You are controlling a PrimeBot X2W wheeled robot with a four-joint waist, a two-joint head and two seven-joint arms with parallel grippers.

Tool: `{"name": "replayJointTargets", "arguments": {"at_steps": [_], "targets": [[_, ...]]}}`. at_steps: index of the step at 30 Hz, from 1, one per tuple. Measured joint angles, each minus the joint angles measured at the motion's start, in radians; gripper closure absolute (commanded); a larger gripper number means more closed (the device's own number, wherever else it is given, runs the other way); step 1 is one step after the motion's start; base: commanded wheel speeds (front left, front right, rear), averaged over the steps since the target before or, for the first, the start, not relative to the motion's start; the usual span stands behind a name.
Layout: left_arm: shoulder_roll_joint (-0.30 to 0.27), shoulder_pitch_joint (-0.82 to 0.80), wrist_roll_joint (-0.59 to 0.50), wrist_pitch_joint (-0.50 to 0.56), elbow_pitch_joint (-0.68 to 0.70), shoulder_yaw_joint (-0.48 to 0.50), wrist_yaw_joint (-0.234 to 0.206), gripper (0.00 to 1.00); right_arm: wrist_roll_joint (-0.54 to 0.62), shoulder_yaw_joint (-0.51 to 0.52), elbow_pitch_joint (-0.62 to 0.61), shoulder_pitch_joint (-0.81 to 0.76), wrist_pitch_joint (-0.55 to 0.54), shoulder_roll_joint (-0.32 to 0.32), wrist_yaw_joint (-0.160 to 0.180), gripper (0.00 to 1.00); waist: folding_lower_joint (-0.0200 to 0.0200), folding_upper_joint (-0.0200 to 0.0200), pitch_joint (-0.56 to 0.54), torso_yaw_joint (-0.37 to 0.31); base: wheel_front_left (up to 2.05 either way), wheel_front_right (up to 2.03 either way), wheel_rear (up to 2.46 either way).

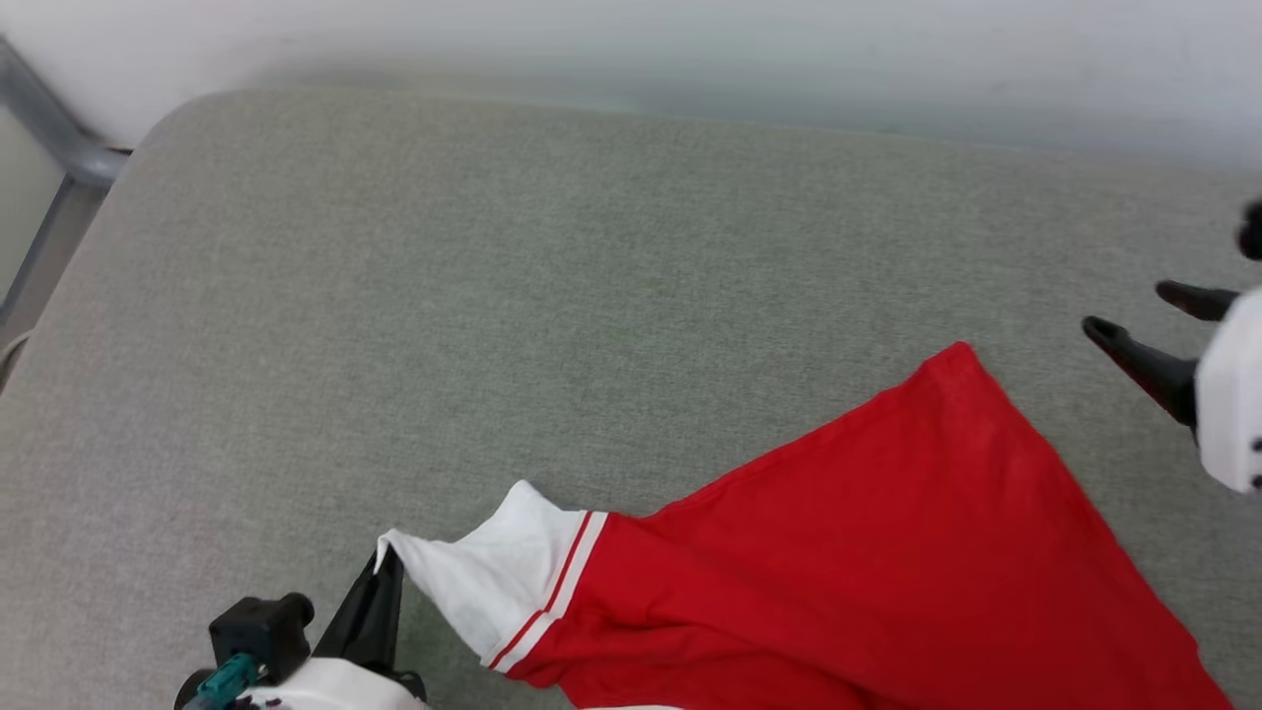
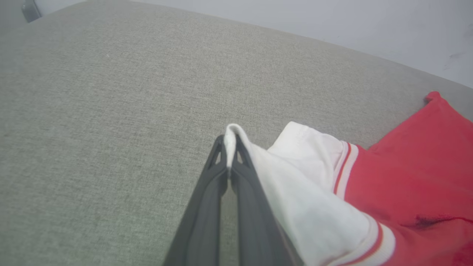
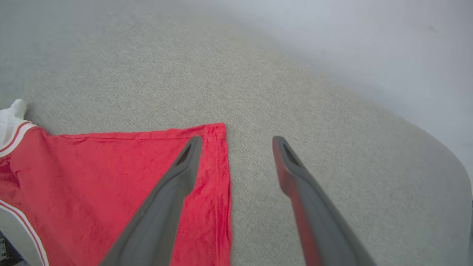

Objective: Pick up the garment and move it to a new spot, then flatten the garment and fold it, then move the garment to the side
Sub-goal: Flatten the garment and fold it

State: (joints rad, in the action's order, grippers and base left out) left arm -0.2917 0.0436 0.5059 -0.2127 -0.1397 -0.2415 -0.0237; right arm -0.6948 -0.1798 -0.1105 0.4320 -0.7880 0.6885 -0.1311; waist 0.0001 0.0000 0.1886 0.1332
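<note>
1. The garment (image 1: 887, 552) lies on the grey-green cloth-covered tabletop (image 1: 493, 296) in the lower right of the head view. It shows as a broad red panel rising to a point at right of centre. The bottom edge of the frame cuts off its lower part.
2. A white sleeve (image 1: 493, 572) with red-and-white striped trim stretches out from the red cloth toward the lower left of the head view.
3. The left gripper (image 1: 387, 567) sits at the lower left, its housing cut by the bottom edge. Its fingers are pressed together, pinching the tip of the sleeve.
4. In the left wrist view, the left gripper (image 2: 229, 142) has a small fold of white cloth poking up between its closed fingertips. The sleeve (image 2: 306, 184) drapes away to the right. A dark streak in the red cloth at the lower right is too blurred to make out.
5. The right gripper (image 1: 1132, 309) enters from the right edge of the head view, which cuts off most of its arm. Its fingers are spread wide and hold nothing, and they are near the garment's pointed corner but apart from it.
6. In the right wrist view, the right gripper (image 3: 237, 140) is spread. One finger overlaps the garment's (image 3: 92, 173) corner in the frame, but it does not touch the cloth.
7. A pale wall (image 1: 690, 49) runs across the top of the head view. A grey metal bar (image 1: 49, 128) at the upper left is partly cut off.
</note>
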Motion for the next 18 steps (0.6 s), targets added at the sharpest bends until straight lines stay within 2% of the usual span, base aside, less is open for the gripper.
{"name": "replayJointTargets", "arguments": {"at_steps": [5, 9, 14, 18], "targets": [[0.016, -0.035, -0.008, -0.003, -0.007, -0.017, 0.006, 1.00, 0.021, -0.178, 0.177, 0.190, -0.142, -0.029, 0.000, 0.00, 0.0000, 0.0000, 0.033, 0.038, 0.00, 0.00, 0.00], [0.028, -0.059, -0.011, -0.012, -0.010, -0.030, 0.011, 1.00, 0.044, -0.296, 0.311, 0.285, -0.203, -0.046, 0.000, 0.00, 0.0001, 0.0000, 0.059, 0.066, 0.00, 0.00, 0.00], [0.046, -0.078, -0.014, -0.020, -0.016, -0.040, 0.015, 1.00, 0.058, -0.407, 0.458, 0.347, -0.192, -0.066, 0.000, 0.00, 0.0001, 0.0000, 0.095, 0.095, 0.00, 0.00, 0.00], [0.054, -0.099, -0.018, -0.028, -0.020, -0.044, 0.017, 1.00, 0.069, -0.467, 0.574, 0.372, -0.134, -0.081, 0.000, 0.00, 0.0001, 0.0000, 0.125, 0.112, 0.00, 0.00, 0.00]]}}
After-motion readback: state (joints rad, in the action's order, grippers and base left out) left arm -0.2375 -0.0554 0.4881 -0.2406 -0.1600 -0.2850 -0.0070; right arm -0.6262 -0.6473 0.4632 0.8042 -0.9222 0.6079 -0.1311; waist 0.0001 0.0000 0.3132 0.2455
